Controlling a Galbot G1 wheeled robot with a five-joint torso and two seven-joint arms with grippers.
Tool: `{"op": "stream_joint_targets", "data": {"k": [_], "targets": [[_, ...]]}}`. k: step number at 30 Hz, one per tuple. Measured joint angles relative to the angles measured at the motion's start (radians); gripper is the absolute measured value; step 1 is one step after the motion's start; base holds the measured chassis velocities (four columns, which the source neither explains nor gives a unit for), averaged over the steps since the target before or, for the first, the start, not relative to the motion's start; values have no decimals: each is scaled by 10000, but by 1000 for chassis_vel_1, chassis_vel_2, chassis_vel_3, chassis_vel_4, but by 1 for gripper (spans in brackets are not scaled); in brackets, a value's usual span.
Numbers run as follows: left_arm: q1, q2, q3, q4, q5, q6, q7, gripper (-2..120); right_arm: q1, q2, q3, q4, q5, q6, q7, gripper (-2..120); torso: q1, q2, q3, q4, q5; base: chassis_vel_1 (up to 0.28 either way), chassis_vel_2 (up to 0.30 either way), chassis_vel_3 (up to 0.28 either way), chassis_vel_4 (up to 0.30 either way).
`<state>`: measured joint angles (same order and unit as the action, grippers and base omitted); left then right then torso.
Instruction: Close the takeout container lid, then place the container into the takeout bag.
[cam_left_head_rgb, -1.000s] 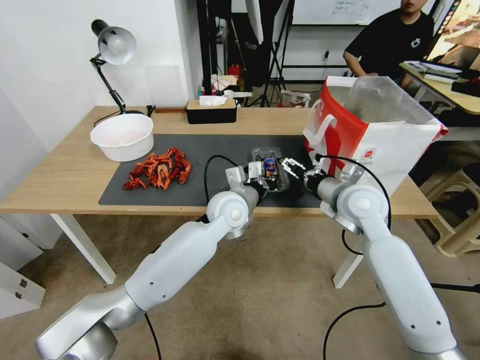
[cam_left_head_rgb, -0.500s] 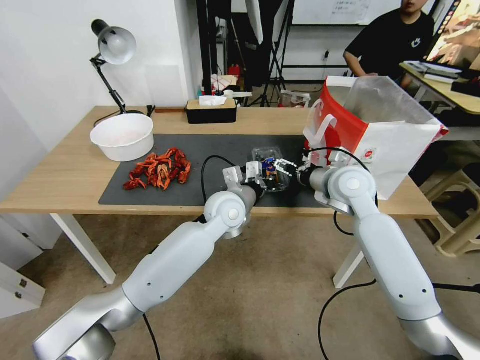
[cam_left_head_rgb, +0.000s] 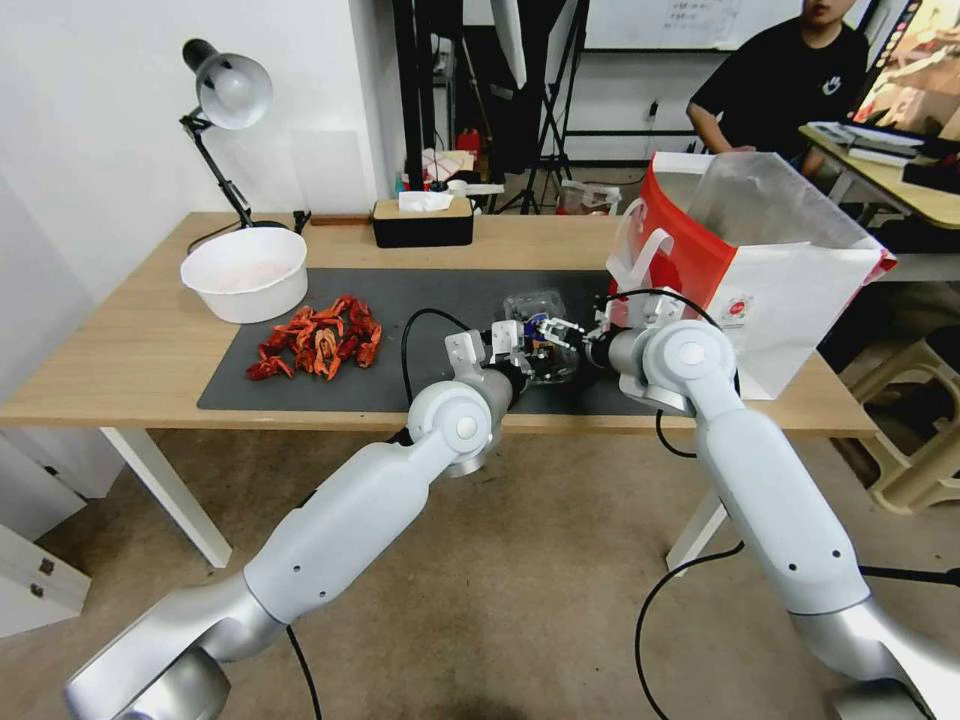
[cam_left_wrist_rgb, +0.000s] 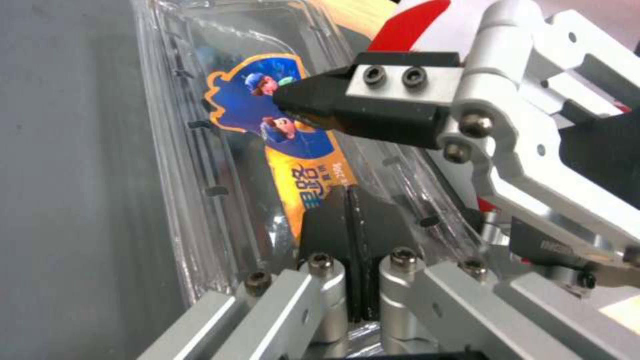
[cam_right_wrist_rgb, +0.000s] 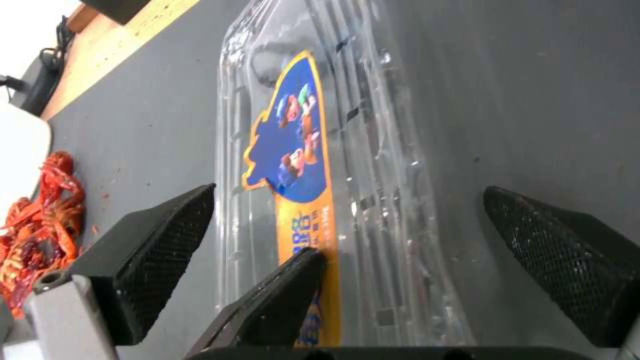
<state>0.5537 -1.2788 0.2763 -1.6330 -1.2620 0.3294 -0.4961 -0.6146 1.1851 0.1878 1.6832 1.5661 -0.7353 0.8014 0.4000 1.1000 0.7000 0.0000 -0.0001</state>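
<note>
head view: the takeout container (cam_left_head_rgb: 542, 340) sits on the dark mat (cam_left_head_rgb: 320, 385), just beside the takeout bag (cam_left_head_rgb: 790, 290); left gripper (cam_left_head_rgb: 520, 348) and right gripper (cam_left_head_rgb: 556, 332) both crowd right at it, bag side for the right one.
left wrist view: left gripper (cam_left_wrist_rgb: 352, 220) has its pads pressed together, nothing between them, tip on the lid (cam_left_wrist_rgb: 200, 125) near the blue-orange label (cam_left_wrist_rgb: 293, 145); a right finger (cam_left_wrist_rgb: 320, 102) hovers in front of that label.
right wrist view: right gripper (cam_right_wrist_rgb: 360, 235) spread wide, straddling the container (cam_right_wrist_rgb: 373, 165), with the left gripper's dark tip (cam_right_wrist_rgb: 280, 290) on the lid.
</note>
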Motion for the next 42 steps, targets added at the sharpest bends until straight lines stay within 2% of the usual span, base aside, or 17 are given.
{"op": "stream_joint_targets", "data": {"k": [29, 35, 38, 39, 41, 42], "targets": [[60, 83, -104, -197, -25, -31, -9, 0, 481, 317, -307, -724, 356, 26, 153, 100, -2, 1, -1, 2, 1, 0, 0, 0, 0], [81, 117, -111, -273, -29, -31, -18, 0, 416, 283, -256, -663, 354, 33, 215, 92, -3, 1, -2, 0, 0, 0, 0, 0, 0], [137, 162, -151, -333, -32, -31, -17, 0, 354, 276, -163, -668, 355, 45, 227, 82, -4, 2, -2, -2, -1, 0, 0, 0, 0], [137, 162, -151, -333, -32, -31, -17, 0, 354, 276, -163, -668, 355, 45, 227, 82, -4, 2, -2, -2, -1, 0, 0, 0, 0], [148, 197, -168, -348, -34, -31, -12, 0, 326, 285, -113, -673, 352, 58, 259, 72, -3, 1, -2, -4, -1, 0, 0, 0, 0], [148, 197, -168, -348, -34, -31, -12, 0, 326, 285, -113, -673, 352, 58, 259, 72, -3, 1, -2, -4, -1, 0, 0, 0, 0]]}}
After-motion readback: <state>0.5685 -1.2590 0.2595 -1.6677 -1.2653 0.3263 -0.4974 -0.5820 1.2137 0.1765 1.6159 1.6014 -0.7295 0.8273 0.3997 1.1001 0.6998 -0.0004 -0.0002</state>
